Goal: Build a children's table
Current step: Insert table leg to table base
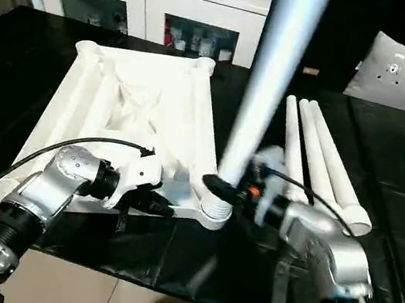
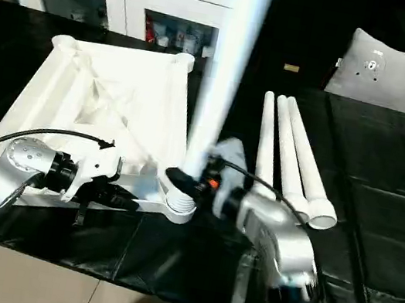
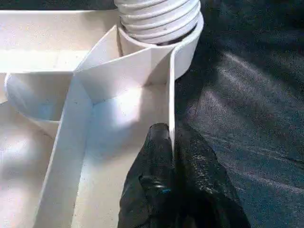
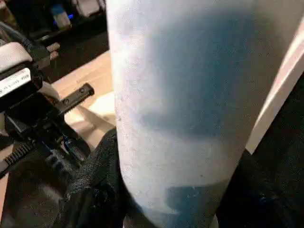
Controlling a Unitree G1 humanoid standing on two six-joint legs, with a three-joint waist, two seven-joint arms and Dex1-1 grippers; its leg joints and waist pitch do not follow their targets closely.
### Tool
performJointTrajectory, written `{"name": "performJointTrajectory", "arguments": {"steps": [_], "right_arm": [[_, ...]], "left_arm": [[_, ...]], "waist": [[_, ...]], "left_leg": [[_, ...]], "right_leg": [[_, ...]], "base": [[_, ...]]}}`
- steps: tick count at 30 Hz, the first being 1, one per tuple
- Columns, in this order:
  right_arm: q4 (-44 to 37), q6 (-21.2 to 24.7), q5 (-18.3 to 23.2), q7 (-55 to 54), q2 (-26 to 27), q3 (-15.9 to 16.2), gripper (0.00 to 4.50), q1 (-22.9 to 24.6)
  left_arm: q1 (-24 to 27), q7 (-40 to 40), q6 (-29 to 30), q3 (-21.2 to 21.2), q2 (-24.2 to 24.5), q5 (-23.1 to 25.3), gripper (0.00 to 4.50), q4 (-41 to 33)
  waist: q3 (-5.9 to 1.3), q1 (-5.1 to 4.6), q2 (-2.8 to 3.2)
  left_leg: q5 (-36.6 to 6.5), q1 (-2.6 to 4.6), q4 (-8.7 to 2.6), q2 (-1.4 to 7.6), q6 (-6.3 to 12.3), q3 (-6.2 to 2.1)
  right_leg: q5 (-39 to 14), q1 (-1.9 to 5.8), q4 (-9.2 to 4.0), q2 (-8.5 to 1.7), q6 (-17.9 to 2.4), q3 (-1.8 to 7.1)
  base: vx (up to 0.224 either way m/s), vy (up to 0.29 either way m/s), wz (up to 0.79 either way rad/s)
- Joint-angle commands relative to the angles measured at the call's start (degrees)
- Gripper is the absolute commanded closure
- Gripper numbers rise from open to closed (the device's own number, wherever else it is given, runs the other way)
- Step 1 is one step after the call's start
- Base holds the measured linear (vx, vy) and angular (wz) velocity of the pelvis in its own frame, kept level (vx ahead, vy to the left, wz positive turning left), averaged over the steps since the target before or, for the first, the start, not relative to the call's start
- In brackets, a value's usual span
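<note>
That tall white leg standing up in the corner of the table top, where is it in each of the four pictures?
Left eye view: upright leg, centre, top edge down to the near corner socket.
Right eye view: same leg, slightly left of centre.
Left wrist view: its ribbed foot sits in the socket.
Right wrist view: the shaft close up.
Shared landmark: that corner socket.

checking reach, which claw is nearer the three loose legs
Right. The right claw grips the upright leg at the corner socket, just beside the three loose legs. The left claw pinches the top's near rim, farther away.
</note>
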Motion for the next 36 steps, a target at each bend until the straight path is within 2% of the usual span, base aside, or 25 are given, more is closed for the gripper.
{"name": "performJointTrajectory", "arguments": {"steps": [1,2,4,5,8,10,13,16,20,24,25,26,29,31,35,36], "right_arm": [[4.03,0.76,-1.40,-1.72,-0.51,-0.36,2.57,3.03],[4.10,-0.02,-1.17,-2.06,-0.30,-0.81,2.57,3.95],[3.83,-0.71,-1.07,-2.32,-0.12,-1.22,2.57,4.98],[2.91,-2.19,-1.00,-2.35,0.04,-1.55,2.57,6.66],[2.21,-3.53,-1.27,-2.62,0.11,-1.67,2.57,7.57],[2.23,-6.03,-4.53,-3.55,-0.91,0.02,2.57,8.25],[2.68,-9.45,-10.02,-3.73,-3.09,4.15,2.57,8.25],[2.66,-9.35,-10.66,-2.99,-3.49,5.40,2.57,8.08],[3.34,-9.73,-12.63,-1.73,-4.60,7.97,2.57,7.06],[4.23,-9.29,-13.81,0.85,-6.05,10.46,2.57,6.17],[5.06,-9.51,-14.79,2.68,-7.04,12.25,2.57,5.72],[5.16,-9.52,-14.94,2.92,-7.19,12.52,2.57,5.65],[6.65,-9.25,-15.71,4.54,-7.64,14.23,2.57,4.43],[7.09,-9.00,-15.32,4.99,-7.49,14.31,2.57,3.99],[7.81,-8.37,-14.67,6.23,-7.10,14.28,2.57,2.86],[7.82,-8.37,-14.67,6.25,-7.10,14.28,2.57,2.84]], "left_arm": [[-2.06,0.93,0.07,1.89,-0.52,-1.05,4.50,-0.33],[-2.12,0.98,0.09,1.88,-0.63,-1.02,4.50,-0.19],[-2.13,1.00,0.14,1.90,-0.73,-0.97,4.50,-0.13],[-2.20,1.08,0.32,2.08,-0.97,-1.02,4.50,0.03],[-2.29,1.16,0.53,2.37,-1.21,-1.12,4.50,0.16],[-2.41,1.35,0.45,2.61,-1.39,-1.00,4.50,0.39],[-2.42,1.49,0.25,2.48,-1.42,-0.57,4.50,0.33],[-2.37,1.40,0.34,2.52,-1.39,-0.59,4.50,0.25],[-2.21,1.08,-0.16,2.11,-0.93,0.07,4.50,0.13],[-2.38,0.78,-0.34,2.03,-0.69,0.18,4.50,0.12],[-3.01,0.37,-1.14,1.86,-0.58,0.39,4.50,0.96],[-3.15,0.29,-1.27,1.83,-0.56,0.43,4.50,1.11],[-6.17,-0.59,-2.64,1.43,-0.71,1.16,4.50,3.88],[-7.34,-0.83,-3.07,1.43,-0.94,1.33,4.50,5.15],[-11.79,0.00,-5.67,1.65,-1.81,2.67,4.50,10.97],[-11.86,0.05,-5.72,1.66,-1.83,2.70,4.50,11.09]], "waist": [[-3.58,-0.13,1.04],[-3.54,-0.14,1.24],[-3.53,-0.17,1.13],[-3.51,-0.07,1.50],[-3.55,0.13,1.22],[-3.52,0.11,1.30],[-3.14,-0.04,1.25],[-3.12,-0.13,1.32],[-3.19,-0.42,1.30],[-3.07,-0.64,1.17],[-3.05,-0.69,0.87],[-3.06,-0.70,0.96],[-2.45,-0.82,0.63],[-2.36,-0.82,0.54],[-1.75,-0.78,-0.08],[-1.73,-0.80,-0.01]], "left_leg": [[-14.31,0.95,-5.02,2.80,-2.44,-1.06],[-14.65,0.95,-5.08,2.78,-2.51,-1.13],[-15.16,1.01,-5.10,2.81,-2.49,-1.10],[-15.53,1.05,-5.17,2.86,-2.53,-1.17],[-15.20,0.88,-5.29,2.88,-2.28,-1.21],[-15.53,0.92,-5.30,2.87,-2.37,-1.18],[-17.96,0.97,-5.45,2.73,-2.68,-1.29],[-19.55,1.26,-5.50,2.85,-2.60,-1.47],[-19.34,1.08,-5.66,2.93,-2.52,-1.53],[-19.97,1.14,-5.57,2.86,-2.22,-1.48],[-19.86,1.07,-5.59,2.87,-2.09,-1.50],[-19.72,1.01,-5.60,2.85,-2.08,-1.52],[-20.20,1.07,-5.86,2.89,-1.81,-1.49],[-20.39,1.18,-5.87,2.77,-1.61,-1.40],[-20.90,1.64,-6.02,2.84,-1.15,-1.37],[-20.69,1.60,-6.09,2.78,-0.98,-1.37]], "right_leg": [[-14.11,2.20,-4.84,-4.96,-11.95,2.42],[-14.46,2.16,-4.80,-4.95,-11.91,2.40],[-14.99,2.09,-4.94,-4.97,-11.80,2.42],[-15.54,2.05,-5.03,-5.00,-11.48,2.45],[-14.68,2.20,-4.93,-4.98,-11.35,2.40],[-14.90,2.07,-5.01,-4.96,-11.30,2.37],[-20.36,1.93,-5.54,-5.16,-10.09,2.44],[-23.78,1.66,-5.88,-5.23,-9.26,2.53],[-20.98,1.70,-5.59,-5.02,-9.83,2.51],[-22.64,1.68,-5.77,-5.16,-9.77,2.57],[-23.23,1.69,-5.87,-5.14,-9.52,2.57],[-23.27,1.75,-5.80,-5.11,-9.44,2.58],[-22.98,1.29,-6.00,-4.97,-9.14,2.68],[-23.60,1.29,-6.14,-4.98,-8.94,2.71],[-28.89,0.81,-7.03,-5.30,-7.49,2.77],[-29.36,0.85,-7.15,-5.23,-7.25,2.73]], "base": [[0.000,0.000,0.00],[0.000,0.000,0.00],[0.000,0.000,0.00],[0.000,0.000,0.00],[0.000,0.000,0.00],[0.000,0.000,0.00],[0.000,0.000,0.00],[0.000,0.000,0.00],[0.000,0.000,0.00],[0.000,0.000,0.00],[0.000,0.000,0.00],[0.000,0.000,0.00],[0.000,0.000,0.00],[0.000,0.000,0.00],[0.000,0.000,0.00],[0.000,0.000,0.00]]}}
